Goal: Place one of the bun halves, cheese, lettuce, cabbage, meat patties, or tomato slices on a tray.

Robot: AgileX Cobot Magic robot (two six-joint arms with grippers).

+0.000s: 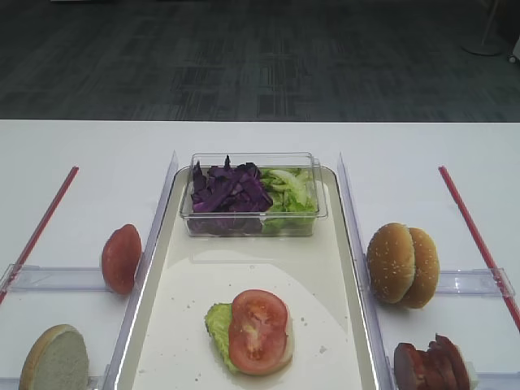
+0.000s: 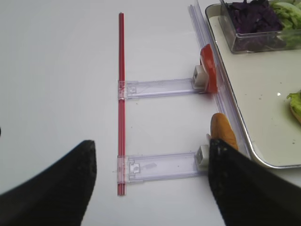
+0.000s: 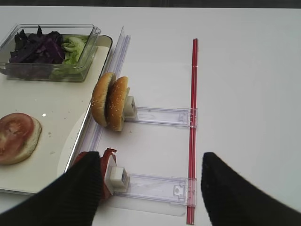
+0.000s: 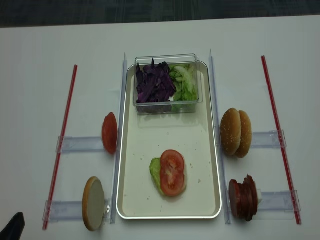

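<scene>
On the cream tray (image 1: pixel 321 276) a tomato slice (image 1: pixel 258 330) lies on a lettuce leaf (image 1: pixel 217 321), with a pale bun half under both. Cabbage (image 1: pixel 227 188) and more lettuce (image 1: pixel 288 189) fill the clear box. Two bun halves (image 3: pixel 110 101) stand on edge right of the tray, meat patties (image 3: pixel 107 160) nearer. A single bun half (image 2: pixel 223 134) stands left of the tray. My right gripper (image 3: pixel 150 157) is open short of the patty rail, away from the patties. My left gripper (image 2: pixel 152 153) is open short of the rail of the single bun half, holding nothing. No cheese is in view.
A smooth red tomato end piece (image 2: pixel 208 68) stands on the far left rail. Clear plastic rails (image 4: pixel 80 144) and upright clear strips flank the tray. Red rods (image 4: pixel 62 145) (image 4: pixel 280 140) run along both outer sides of the white table.
</scene>
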